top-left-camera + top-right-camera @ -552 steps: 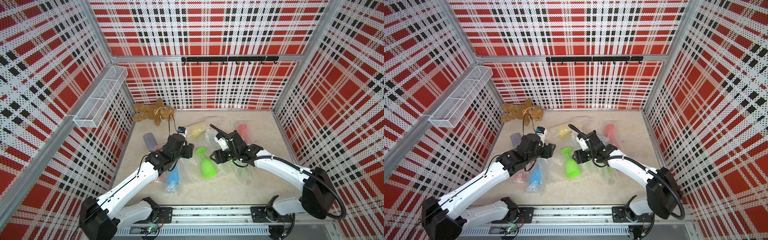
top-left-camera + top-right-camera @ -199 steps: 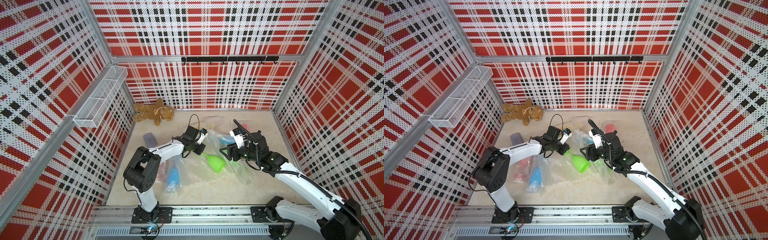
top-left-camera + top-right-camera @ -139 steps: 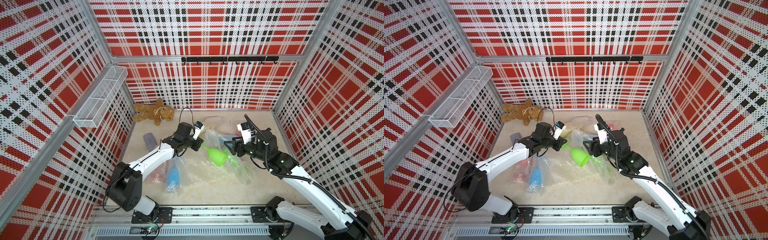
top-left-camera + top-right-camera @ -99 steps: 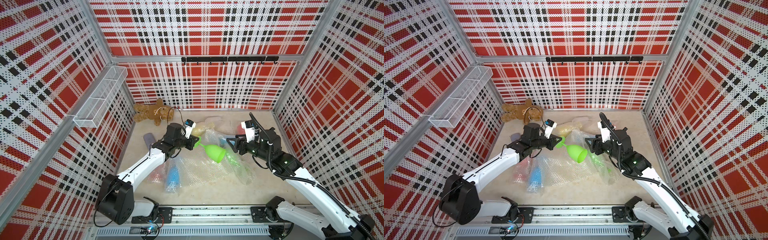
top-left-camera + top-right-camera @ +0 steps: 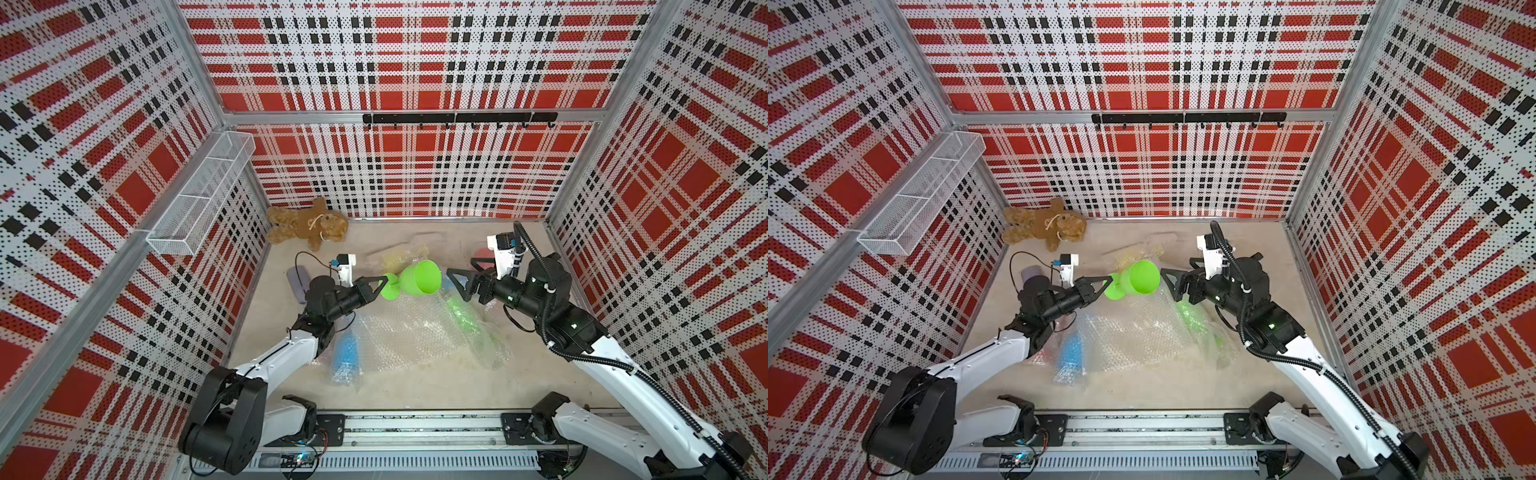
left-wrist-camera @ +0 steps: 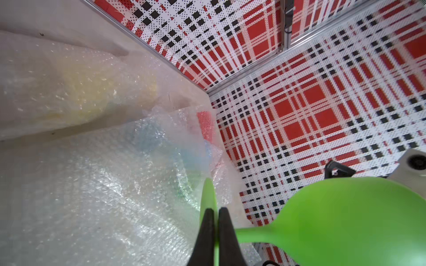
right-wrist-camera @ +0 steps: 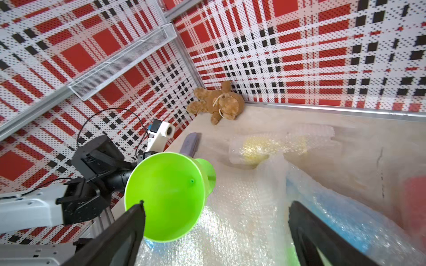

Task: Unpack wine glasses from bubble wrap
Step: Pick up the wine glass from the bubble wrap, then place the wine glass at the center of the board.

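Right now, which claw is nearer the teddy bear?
Left. The left claw, pinching the green goblet by its foot, sits closer to the teddy bear; the open right claw is past the goblet's bowl.

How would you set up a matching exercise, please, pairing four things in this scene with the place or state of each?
Things:
1. bare green goblet
2. teddy bear
3. blue goblet
4. right gripper

Places or states:
A. open, holding nothing
B. gripped by its foot in the left gripper
C. lying wrapped in bubble wrap
D. in a back corner of the table

Pairs: 1-B, 2-D, 3-C, 4-A.
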Robot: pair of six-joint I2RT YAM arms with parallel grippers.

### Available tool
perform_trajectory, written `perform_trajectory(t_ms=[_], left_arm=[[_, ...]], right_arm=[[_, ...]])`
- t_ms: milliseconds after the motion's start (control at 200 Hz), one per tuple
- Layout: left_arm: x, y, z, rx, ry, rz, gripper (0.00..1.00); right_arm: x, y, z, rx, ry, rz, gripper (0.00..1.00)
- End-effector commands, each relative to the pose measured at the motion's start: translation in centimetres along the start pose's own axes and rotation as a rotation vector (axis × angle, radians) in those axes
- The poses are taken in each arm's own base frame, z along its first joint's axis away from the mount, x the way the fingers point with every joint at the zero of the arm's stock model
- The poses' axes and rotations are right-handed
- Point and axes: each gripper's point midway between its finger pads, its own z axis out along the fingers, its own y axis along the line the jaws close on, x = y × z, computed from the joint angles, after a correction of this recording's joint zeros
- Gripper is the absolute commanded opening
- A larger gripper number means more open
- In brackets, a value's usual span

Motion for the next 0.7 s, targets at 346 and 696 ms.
perform_trajectory(t_ms=[346, 696], left_arm=[[-0.8, -4.4, -2.5, 0.305, -0.106, -0.247, 0.0], [-0.2, -3.5, -2.0, 0.266, -0.074, -0.241, 0.0]], right_arm=[[2.8, 5.8, 5.5, -0.268, -0.136, -0.401, 1.0], [0.6, 9.0, 6.3, -0.378, -0.25, -0.562, 1.0]])
